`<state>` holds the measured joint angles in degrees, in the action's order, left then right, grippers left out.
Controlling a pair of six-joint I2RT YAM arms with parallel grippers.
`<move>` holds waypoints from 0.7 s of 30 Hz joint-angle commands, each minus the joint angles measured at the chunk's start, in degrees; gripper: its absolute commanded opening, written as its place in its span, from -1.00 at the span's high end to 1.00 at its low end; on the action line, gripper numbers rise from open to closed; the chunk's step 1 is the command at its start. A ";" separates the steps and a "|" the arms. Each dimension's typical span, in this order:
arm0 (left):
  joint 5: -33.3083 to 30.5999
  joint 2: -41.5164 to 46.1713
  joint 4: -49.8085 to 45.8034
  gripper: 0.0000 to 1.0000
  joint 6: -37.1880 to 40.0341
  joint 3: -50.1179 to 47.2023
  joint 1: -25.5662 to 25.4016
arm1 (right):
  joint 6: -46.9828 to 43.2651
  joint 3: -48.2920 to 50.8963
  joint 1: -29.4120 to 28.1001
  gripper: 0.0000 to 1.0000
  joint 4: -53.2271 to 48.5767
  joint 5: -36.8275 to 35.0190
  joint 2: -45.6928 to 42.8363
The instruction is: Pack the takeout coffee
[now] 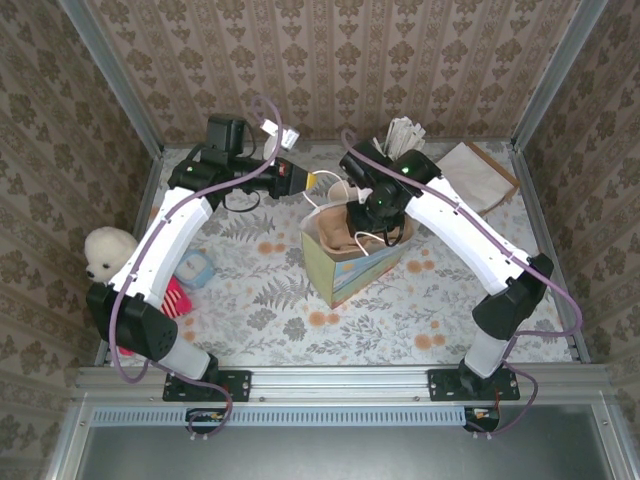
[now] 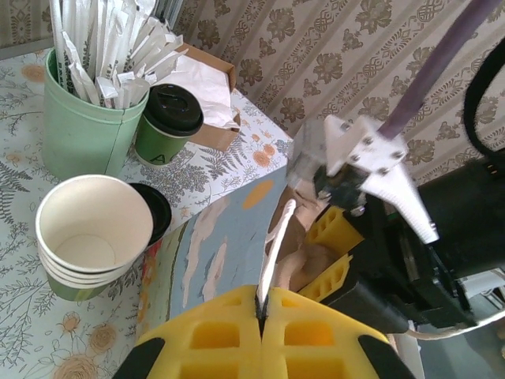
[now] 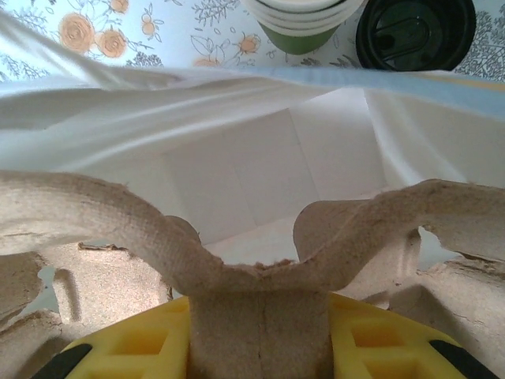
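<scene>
Nearest, on the right wrist camera, my right gripper (image 3: 260, 341) was clamped on the middle rib of a pulp cup carrier (image 3: 260, 272), poised over the bag (image 3: 260, 170); I judged it was to be seated first. My left gripper (image 2: 260, 314) was pinched on the white handle (image 2: 278, 237), likely to hold the mouth open. That view looked into the bag; the left wrist view gave me the takeout coffee (image 2: 167, 118), lidded and upright on the table beyond, just beside the stick holder (image 2: 79, 126).

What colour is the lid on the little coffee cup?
Black. The lid shows best in the left wrist view.
</scene>
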<state>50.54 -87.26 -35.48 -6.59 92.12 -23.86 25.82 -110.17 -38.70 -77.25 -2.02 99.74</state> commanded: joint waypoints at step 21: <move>-2.91 -8.32 -1.01 0.95 -9.30 9.55 -0.45 | -4.59 -1.39 -5.75 0.82 0.67 -2.15 6.31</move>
<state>49.56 -94.24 -34.89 -12.43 99.79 -27.22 24.73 -109.93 -43.40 -75.00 -5.37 104.64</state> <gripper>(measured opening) 0.048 0.330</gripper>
